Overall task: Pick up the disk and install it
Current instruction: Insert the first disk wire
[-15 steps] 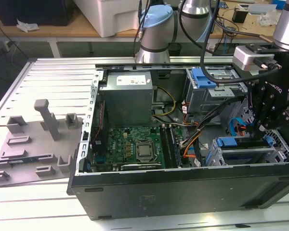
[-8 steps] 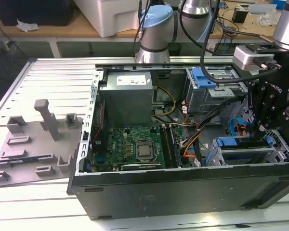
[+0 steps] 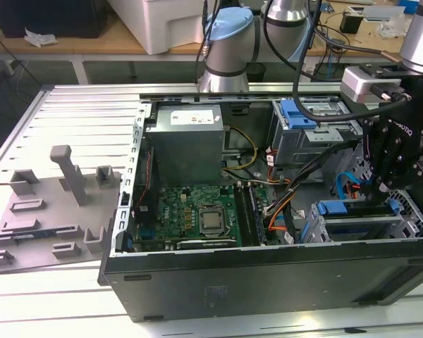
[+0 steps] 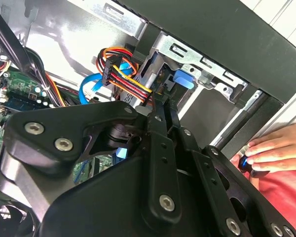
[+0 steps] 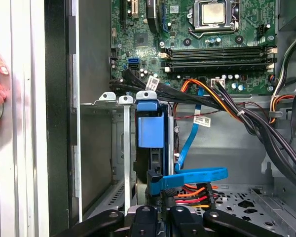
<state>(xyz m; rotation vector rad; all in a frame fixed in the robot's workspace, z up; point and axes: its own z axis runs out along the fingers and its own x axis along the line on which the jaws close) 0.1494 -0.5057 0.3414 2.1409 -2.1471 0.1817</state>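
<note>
The disk (image 5: pixel 150 131) stands on edge in the lower drive cage (image 5: pixel 124 148), its blue rail and tab facing outward. In the exterior view the disk (image 3: pixel 342 209) lies in the cage at the front right corner of the open computer case. My gripper (image 3: pixel 378 189) hangs right above that cage. In the first wrist view the gripper (image 5: pixel 161 210) is shut, its tips at the disk's cable end beside the black connector with coloured wires (image 5: pixel 190 192). In the second wrist view the gripper (image 4: pixel 163 106) points at the black connector with coloured wires.
A blue flat cable (image 5: pixel 192 175) and black cable bundles (image 5: pixel 246 123) cross close to the cage. The motherboard (image 3: pixel 197 211), grey power-supply box (image 3: pixel 187 141) and upper cage with a blue bracket (image 3: pixel 296 113) fill the case. A person's hand (image 4: pixel 276 148) is off to the side, clear of the case.
</note>
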